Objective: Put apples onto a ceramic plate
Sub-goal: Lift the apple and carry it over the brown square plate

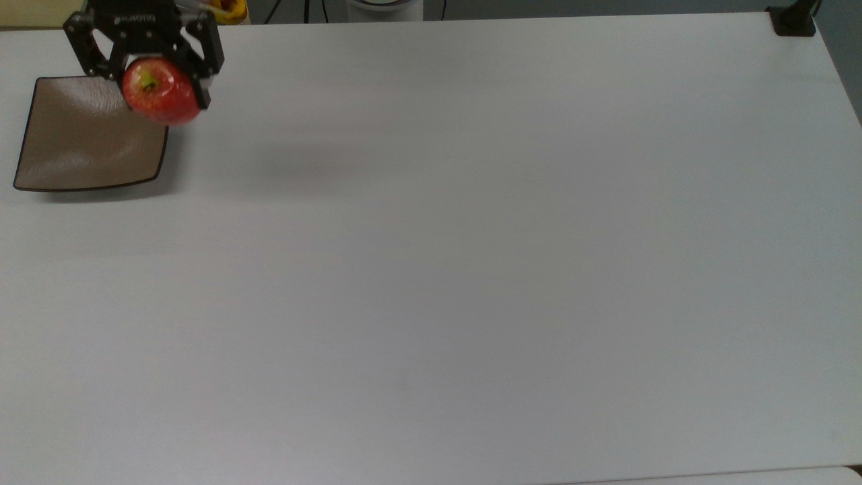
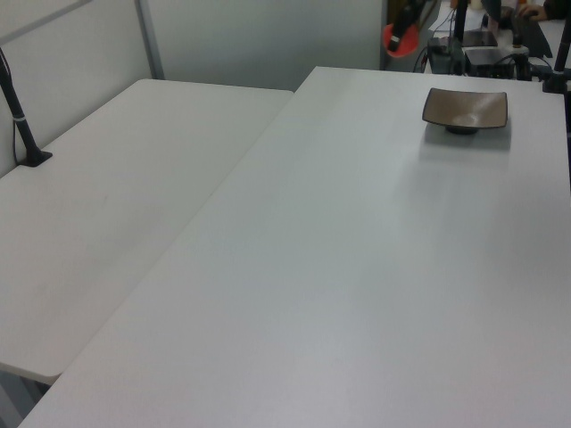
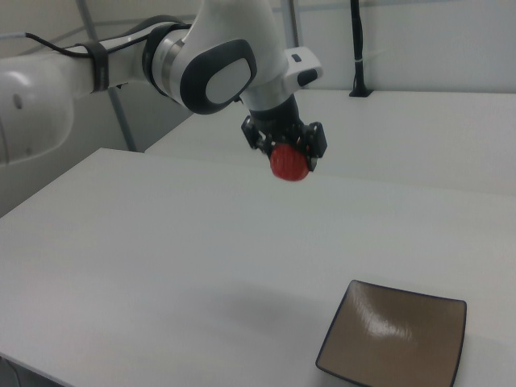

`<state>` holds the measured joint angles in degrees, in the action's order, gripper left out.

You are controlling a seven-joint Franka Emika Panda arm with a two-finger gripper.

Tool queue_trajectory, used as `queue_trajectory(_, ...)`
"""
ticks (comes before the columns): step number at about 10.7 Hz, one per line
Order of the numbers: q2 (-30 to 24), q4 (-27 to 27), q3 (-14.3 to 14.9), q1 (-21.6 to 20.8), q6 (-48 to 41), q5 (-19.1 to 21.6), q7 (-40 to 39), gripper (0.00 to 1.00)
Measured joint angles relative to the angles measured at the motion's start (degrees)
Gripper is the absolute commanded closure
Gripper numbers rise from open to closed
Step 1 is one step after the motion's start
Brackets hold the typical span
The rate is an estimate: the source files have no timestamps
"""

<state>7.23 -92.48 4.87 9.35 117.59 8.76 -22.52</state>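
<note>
High above the white surface: end effector, closed on one red apple. Ceramic plate: bare, well below. Risk: released from this height, the round, glossy apple could bounce or roll off the shallow plate.

Black gripper jaws clamping red apple, overlapping brown square plate's corner, white table
</note>
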Motion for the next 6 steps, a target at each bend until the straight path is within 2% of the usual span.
queue_trajectory(3,-5.0,-8.0,0.4,6.3,-2.8,2.9,-19.6,0.66)
queue_trajectory(6,-4.5,-12.7,0.5,14.1,-2.6,5.2,-38.2,0.65)
